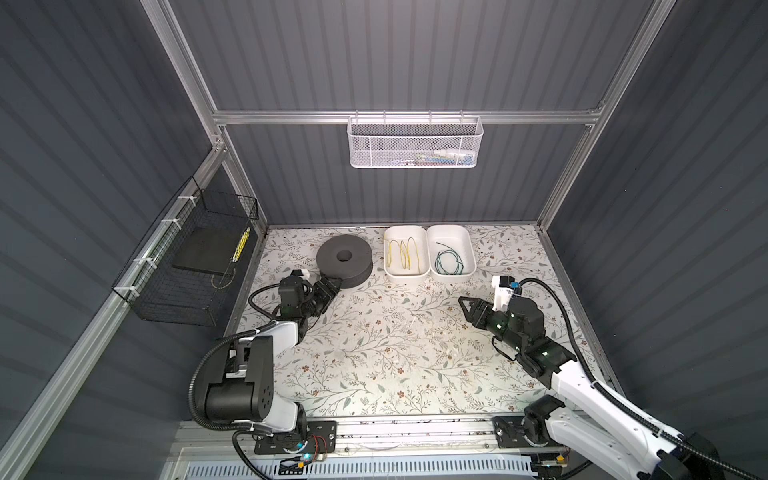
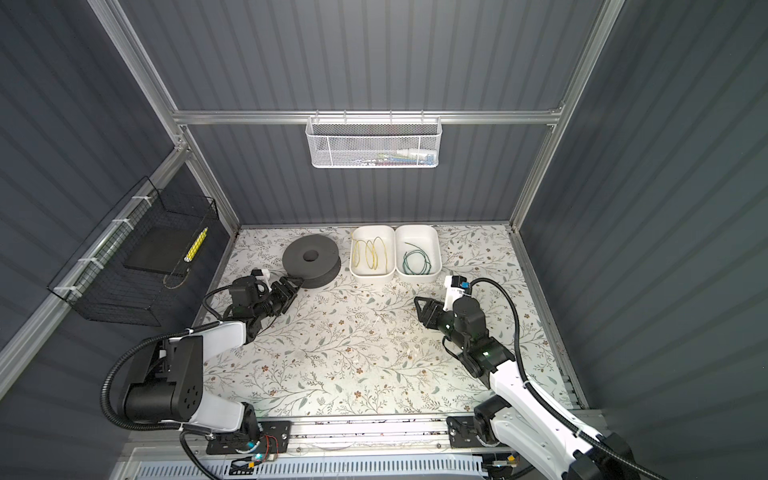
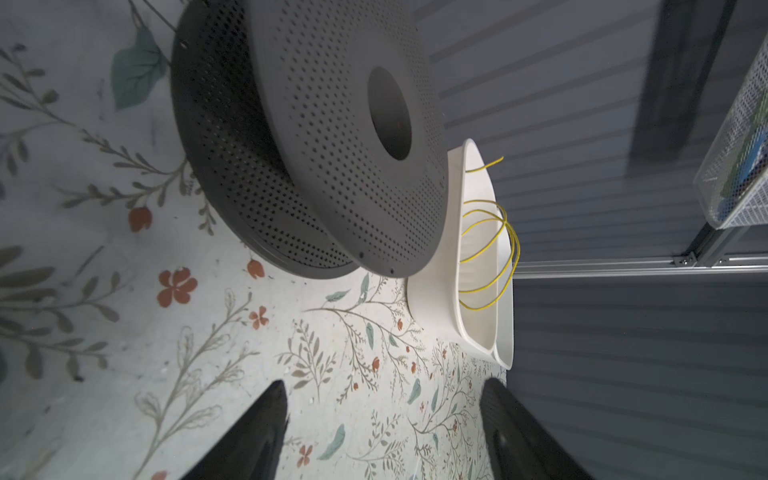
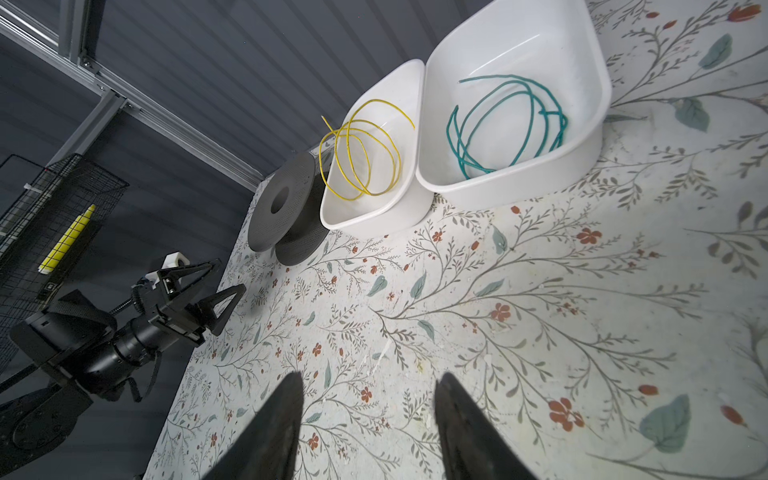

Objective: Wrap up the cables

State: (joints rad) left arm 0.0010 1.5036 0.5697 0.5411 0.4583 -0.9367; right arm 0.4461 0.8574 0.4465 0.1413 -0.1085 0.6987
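The 2 cables lie loosely coiled at the table's back: the yellow cable (image 1: 403,254) in the white tub (image 1: 405,277) beside the gray spool (image 1: 330,249), the green cable (image 1: 449,262) in the neighbouring tub (image 1: 453,277). The left gripper (image 1: 336,283), jaws apart and empty, sits just beside the spool. The right gripper (image 1: 464,307) also gapes, holding nothing.

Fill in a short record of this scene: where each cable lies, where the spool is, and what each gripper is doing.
Yellow cable: loosely coiled in the left white tub
Green cable: loosely coiled in the right white tub
Spool: grey, lying flat left of the tubs
Left gripper: open, empty, near the spool
Right gripper: open, empty, over the table
Wrapping: not yet begun
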